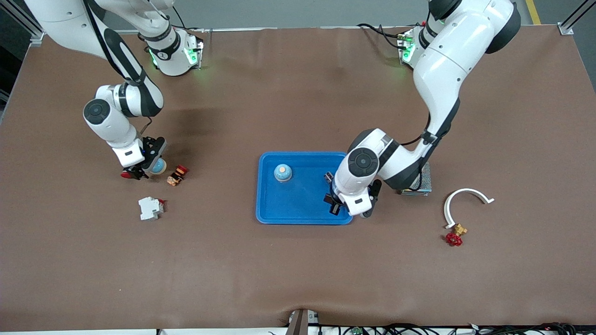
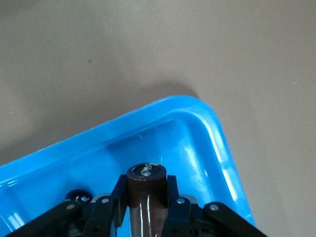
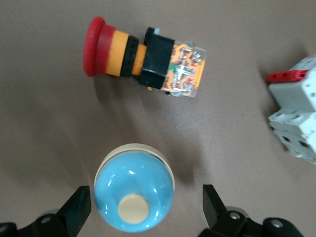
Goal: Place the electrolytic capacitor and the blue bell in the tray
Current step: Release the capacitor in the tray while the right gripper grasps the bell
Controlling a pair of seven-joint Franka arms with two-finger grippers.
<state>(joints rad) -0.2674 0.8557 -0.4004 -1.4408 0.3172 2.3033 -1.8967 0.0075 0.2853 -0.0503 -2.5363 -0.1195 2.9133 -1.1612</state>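
The blue tray point(image 1: 302, 209) lies mid-table, and a blue bell point(image 1: 282, 172) with a tan button stands in it. My left gripper point(image 1: 333, 204) hangs over the tray's corner toward the left arm's end, shut on a dark brown electrolytic capacitor point(image 2: 146, 195) whose end points at the tray floor point(image 2: 197, 143). A second blue bell point(image 1: 158, 166) stands on the table toward the right arm's end. My right gripper point(image 3: 147, 200) is low around this bell point(image 3: 134, 193), open, with a finger on each side and gaps between.
A red emergency-stop button point(image 1: 177, 175) lies beside the second bell, and a white circuit breaker point(image 1: 151, 207) lies nearer the camera. A grey mesh box point(image 1: 421, 184), a white curved piece point(image 1: 458, 200) and a brass valve with a red handle point(image 1: 455, 235) lie toward the left arm's end.
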